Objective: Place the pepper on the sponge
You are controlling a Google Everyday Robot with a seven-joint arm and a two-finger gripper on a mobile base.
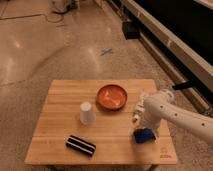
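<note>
The blue sponge point(144, 136) lies flat near the table's front right corner. My gripper point(138, 118) hangs at the end of the white arm point(167, 111), which reaches in from the right. It sits just above the sponge. A small dark bit at the gripper's tip may be the pepper; I cannot make it out for sure, and no pepper lies elsewhere on the table.
On the wooden table point(60, 100) stand an orange-red bowl point(111, 96) at the back middle, an upturned white cup point(86, 112) left of centre, and a black striped block point(81, 145) near the front edge. Shiny floor lies all around.
</note>
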